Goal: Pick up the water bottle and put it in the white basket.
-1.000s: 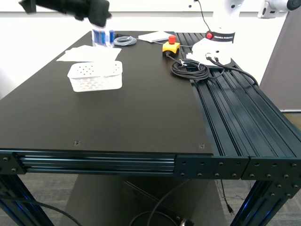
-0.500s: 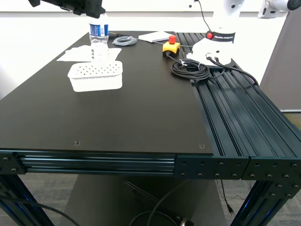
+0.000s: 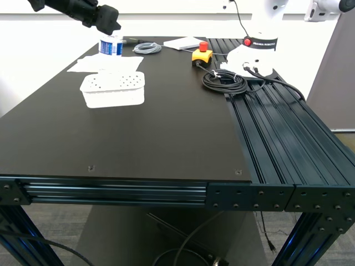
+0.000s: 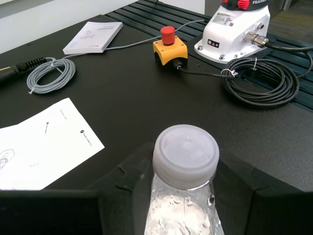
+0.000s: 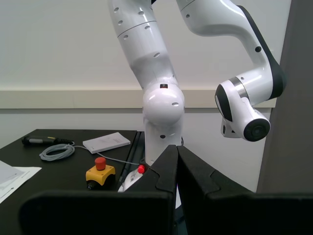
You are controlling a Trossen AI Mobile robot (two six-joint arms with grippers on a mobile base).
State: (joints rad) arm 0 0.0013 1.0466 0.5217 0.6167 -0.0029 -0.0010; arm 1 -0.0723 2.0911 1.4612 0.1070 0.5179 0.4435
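The water bottle (image 3: 111, 46) hangs at the far side of the table (image 3: 166, 133), just behind the white basket (image 3: 112, 88); its blue-and-white label shows below the black arm. My first gripper (image 3: 104, 22) is shut on its upper part. In the first wrist view the white cap of the water bottle (image 4: 186, 154) sits between the black fingers (image 4: 127, 183) of my first gripper (image 4: 186, 191). The perforated basket stands on the table in the exterior view's left half. My second gripper (image 5: 177, 161) is shut on nothing and faces a white robot arm.
White paper sheets (image 3: 91, 64) lie behind the basket. Further back sit a grey cable coil (image 3: 147, 48), a booklet (image 3: 183, 42), a yellow box with a red button (image 3: 202, 54), a black cable coil (image 3: 223, 80) and a white robot base (image 3: 252, 55).
The arm with the bottle has shifted toward the exterior view's left and a little lower. The bottle's label now shows lower, close behind the basket.
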